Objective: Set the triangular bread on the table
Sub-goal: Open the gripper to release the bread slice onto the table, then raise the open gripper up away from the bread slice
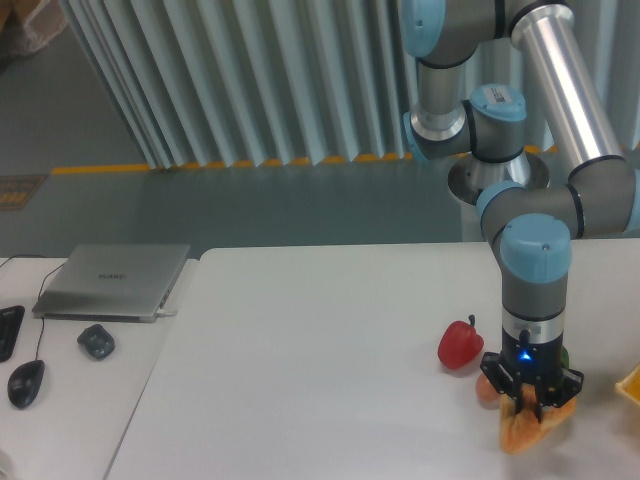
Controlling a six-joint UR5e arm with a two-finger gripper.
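Observation:
The triangular bread [522, 432] is a golden-orange wedge at the near right of the white table [300, 380]. My gripper [531, 410] points straight down over it with its fingers around the wedge's top; the bread's lower edge hangs well above the tabletop. The dark fingers hide the upper part of the bread, so I cannot tell how tightly they close. A small peach-coloured ball [487, 388] lies just left of the gripper.
A red pepper [460, 344] stands left of the gripper, and a green object [563, 357] peeks out behind the wrist. A yellow-orange item [631, 385] lies at the right edge. A lower desk holds a laptop [115, 281] and two mice [96, 341].

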